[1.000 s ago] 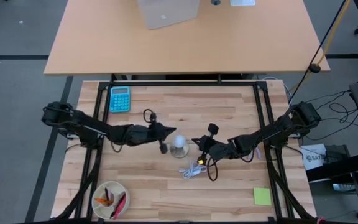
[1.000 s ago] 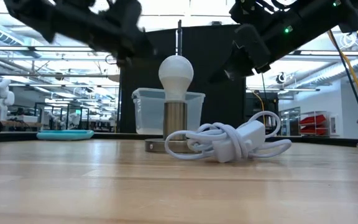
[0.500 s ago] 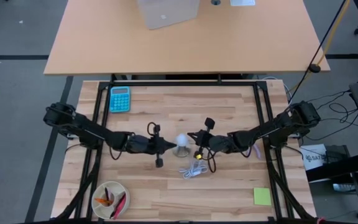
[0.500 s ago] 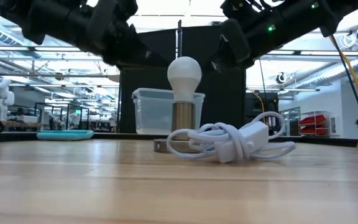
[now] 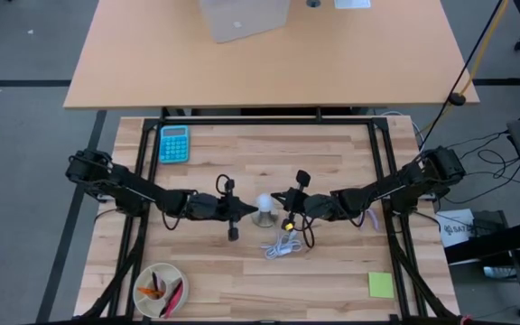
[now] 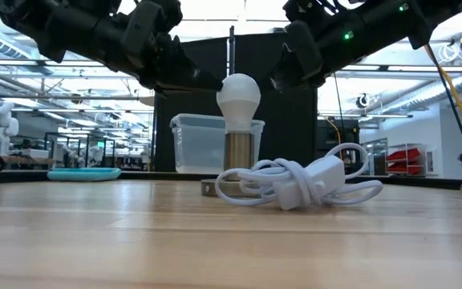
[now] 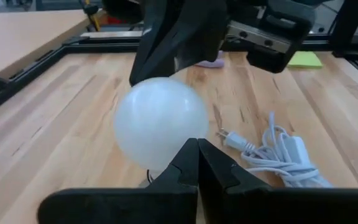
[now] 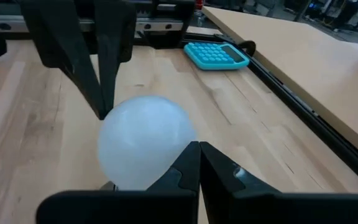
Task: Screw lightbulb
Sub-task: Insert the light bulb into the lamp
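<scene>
My pincers, left (image 5: pixel 245 208) and right (image 5: pixel 281 204), both pinched shut, flank the bulb (image 5: pixel 263 205) mid-frame: light, slippery, fragile glass, I reckon, so grip the globe gently.

Tan desk (image 5: pixel 269 68) on grey floor (image 5: pixel 25 135)

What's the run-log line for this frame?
lightbulb: upright in socket | left tool: shut, at bulb's left | right tool: shut, at bulb's right | cable: beside base

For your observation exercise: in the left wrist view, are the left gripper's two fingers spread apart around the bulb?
No. The left gripper is shut, fingers pressed together before the lightbulb.
</scene>
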Available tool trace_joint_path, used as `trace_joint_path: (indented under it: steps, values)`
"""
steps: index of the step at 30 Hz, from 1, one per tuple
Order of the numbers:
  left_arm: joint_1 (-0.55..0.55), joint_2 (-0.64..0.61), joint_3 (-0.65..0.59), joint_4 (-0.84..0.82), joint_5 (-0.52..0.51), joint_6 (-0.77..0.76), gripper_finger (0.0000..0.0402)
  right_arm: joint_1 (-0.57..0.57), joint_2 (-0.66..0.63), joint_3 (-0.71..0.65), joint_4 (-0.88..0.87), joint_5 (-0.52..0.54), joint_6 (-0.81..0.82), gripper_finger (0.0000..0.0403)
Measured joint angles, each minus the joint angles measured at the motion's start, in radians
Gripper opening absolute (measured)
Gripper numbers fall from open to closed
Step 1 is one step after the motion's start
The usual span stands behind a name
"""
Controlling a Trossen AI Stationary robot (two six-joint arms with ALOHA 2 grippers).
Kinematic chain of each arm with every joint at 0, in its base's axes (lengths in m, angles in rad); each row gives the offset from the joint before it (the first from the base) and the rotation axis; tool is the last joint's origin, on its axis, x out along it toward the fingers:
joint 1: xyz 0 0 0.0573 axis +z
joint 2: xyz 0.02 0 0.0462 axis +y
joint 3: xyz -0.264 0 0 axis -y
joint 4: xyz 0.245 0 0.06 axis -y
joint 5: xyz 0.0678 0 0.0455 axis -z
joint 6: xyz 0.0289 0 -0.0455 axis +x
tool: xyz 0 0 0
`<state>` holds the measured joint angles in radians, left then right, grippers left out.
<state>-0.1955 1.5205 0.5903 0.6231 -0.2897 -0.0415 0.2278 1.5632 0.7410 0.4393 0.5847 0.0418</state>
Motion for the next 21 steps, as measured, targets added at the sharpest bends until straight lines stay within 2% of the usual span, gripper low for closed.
trace_joint_path:
  steps: [8,12,17,21]
  values:
    - [0.016,0.014,0.0,0.0,-0.005,-0.025,0.0,0.036,-0.002,0.0,-0.022,0.035,0.029,0.0]
    - [0.016,0.014,0.0,-0.01,-0.07,-0.027,0.0,0.062,-0.003,0.0,-0.051,0.07,0.046,0.0]
    - [0.025,0.019,0.0,-0.018,-0.15,-0.044,0.0,0.094,0.0,0.001,-0.063,0.006,0.062,0.0]
    - [0.045,0.017,0.0,-0.011,-0.153,-0.087,0.0,0.113,0.001,0.0,-0.068,0.02,0.061,0.0]
